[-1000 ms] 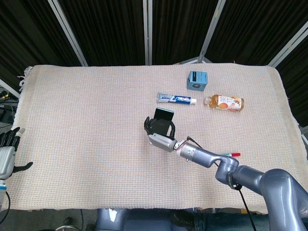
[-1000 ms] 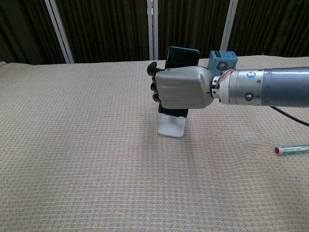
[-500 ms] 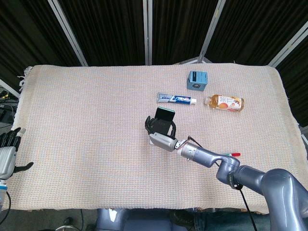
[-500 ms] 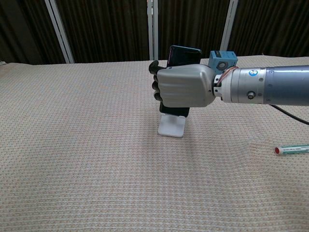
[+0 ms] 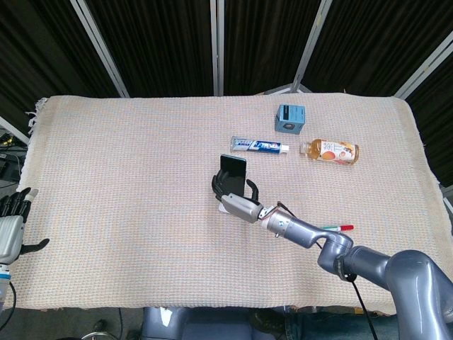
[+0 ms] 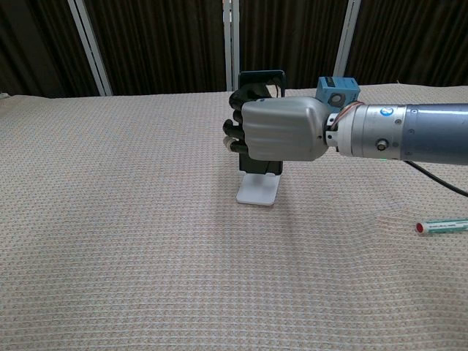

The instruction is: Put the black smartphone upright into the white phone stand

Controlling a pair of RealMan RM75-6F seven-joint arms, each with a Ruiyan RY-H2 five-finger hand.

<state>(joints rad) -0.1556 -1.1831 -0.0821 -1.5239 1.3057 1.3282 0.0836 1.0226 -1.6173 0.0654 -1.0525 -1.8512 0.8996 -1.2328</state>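
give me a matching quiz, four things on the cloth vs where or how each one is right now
Things:
1. phone
2. blue box
3. toothpaste
4. tea bottle

States:
A. lying on its side at the right, below the box
B. lying flat, left of the bottle
C. held upright in the right hand over the white stand
D. farthest back, near the cloth's far edge

Pairs: 1-C, 2-D, 3-B, 4-A
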